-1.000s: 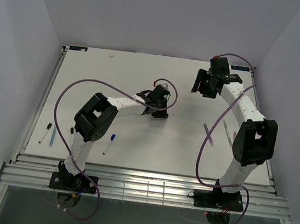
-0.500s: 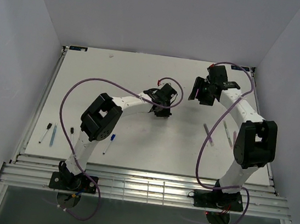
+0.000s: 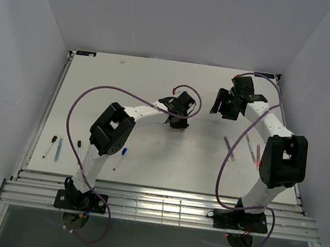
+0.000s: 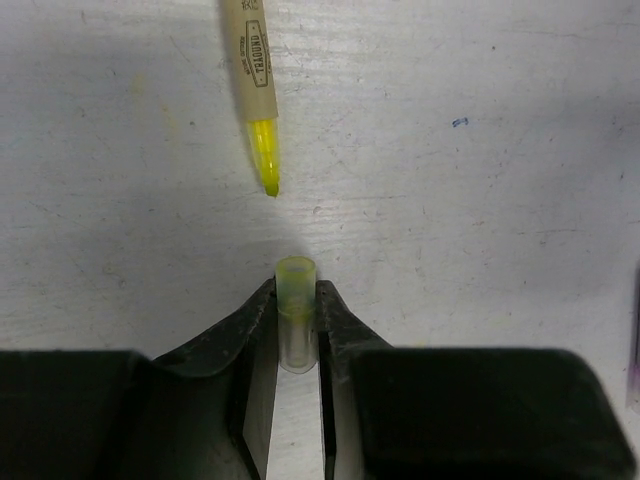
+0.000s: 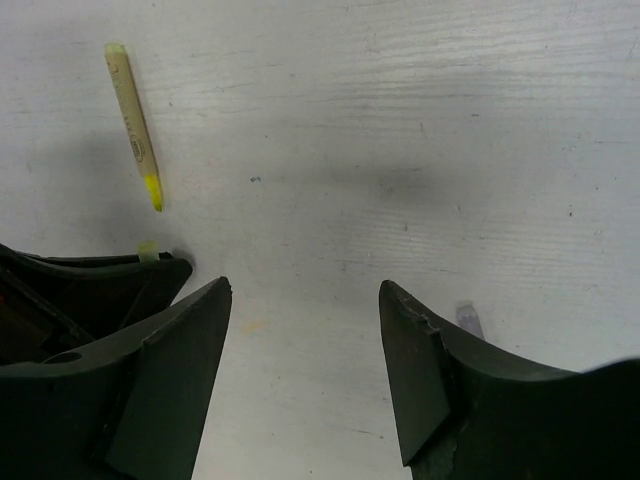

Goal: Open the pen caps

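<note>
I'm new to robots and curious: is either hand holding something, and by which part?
The left hand pinches a yellow pen cap by its clear body, yellow end poking out. The right hand holds nothing.

The top external camera is mounted high above and behind the arm bases [image 3: 79, 200], looking down and forward over the whole counter [image 3: 128, 82] from a distance. Each wrist camera sits close above the counter and faces down past its own hand, the left hand [image 4: 297, 300] or the right hand [image 5: 305, 290]. Both wrist views share the patch of counter with the yellow pen [image 4: 256, 90] and the yellow cap [image 4: 296, 275], with the right wrist view set farther back.
</note>
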